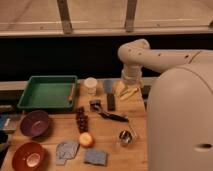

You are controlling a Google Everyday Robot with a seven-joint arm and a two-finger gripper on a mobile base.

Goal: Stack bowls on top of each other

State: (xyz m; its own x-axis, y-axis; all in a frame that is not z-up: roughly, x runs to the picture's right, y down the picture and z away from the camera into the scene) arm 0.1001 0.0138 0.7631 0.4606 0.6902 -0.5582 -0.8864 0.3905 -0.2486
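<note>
The dull purple bowl (pixel 34 123) sits at the left of the wooden table. The red-orange bowl (pixel 29 156) with a pale centre sits just in front of it, at the front left corner. The two bowls lie one behind the other, apart, each empty. My white arm (pixel 137 57) bends over the table's back right, and my white body (pixel 180 120) fills the right side. My gripper is in view, open at the arm's end.
A green rectangular tray (pixel 48 92) stands behind the purple bowl, a small white cup (pixel 90 85) to its right. Mid-table lie a dark string of beads (pixel 81 120), an orange fruit (pixel 87 140), two grey-blue cloths (pixel 66 150), a black tool (pixel 112 116), a metal cup (pixel 125 137) and a yellow item (pixel 127 91).
</note>
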